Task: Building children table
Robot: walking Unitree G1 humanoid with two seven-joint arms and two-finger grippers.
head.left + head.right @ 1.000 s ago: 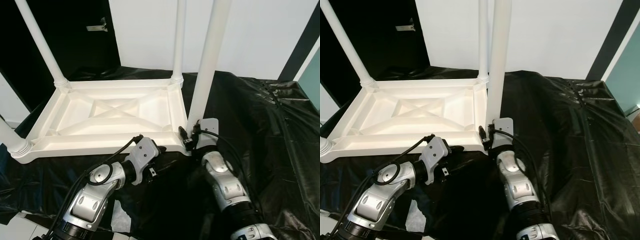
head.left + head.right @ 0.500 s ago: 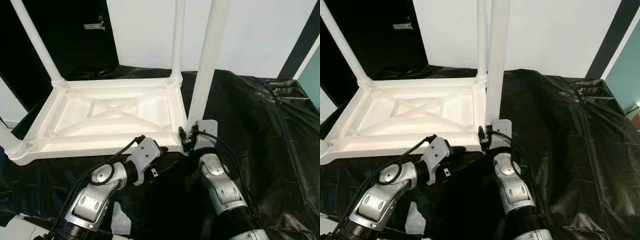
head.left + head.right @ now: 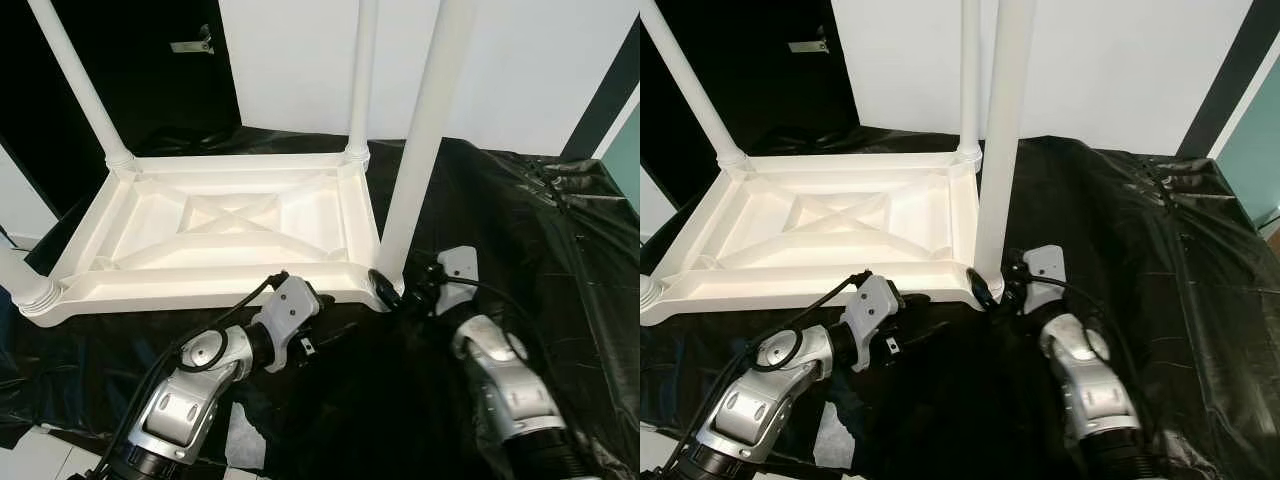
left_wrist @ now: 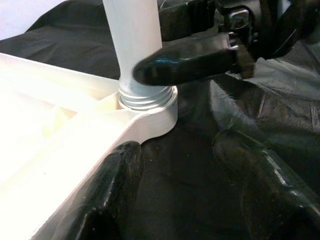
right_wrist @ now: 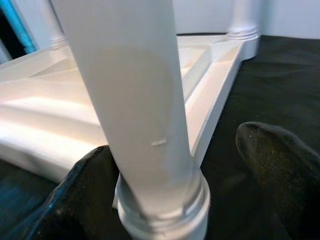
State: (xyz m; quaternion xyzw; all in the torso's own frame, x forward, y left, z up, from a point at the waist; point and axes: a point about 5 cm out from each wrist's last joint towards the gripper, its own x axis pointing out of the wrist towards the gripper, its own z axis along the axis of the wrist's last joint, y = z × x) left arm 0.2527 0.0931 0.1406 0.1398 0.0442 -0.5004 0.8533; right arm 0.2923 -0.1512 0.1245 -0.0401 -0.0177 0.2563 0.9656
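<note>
The white plastic table top (image 3: 215, 225) lies upside down on a black sheet. Three legs stand up from its corners: far left (image 3: 80, 85), far right (image 3: 360, 80) and near right (image 3: 415, 150). The near left leg's base (image 3: 25, 285) shows at the edge. My right gripper (image 3: 395, 285) is open around the foot of the near right leg (image 5: 135, 85), with one finger (image 4: 190, 60) against it. Screw threads (image 4: 147, 97) show above the corner socket. My left gripper (image 3: 918, 315) is open at the table's front rim (image 4: 100, 135), close to that corner.
The black plastic sheet (image 3: 520, 220) covers the floor, wrinkled to the right. A white wall (image 3: 300, 60) stands behind, with a dark doorway (image 3: 160, 70) at the left. A white paper scrap (image 3: 243, 435) lies under my left arm.
My right arm has swung out to the right, so its wrist now sits right of the near right leg instead of in front of it. The left arm has stayed put.
</note>
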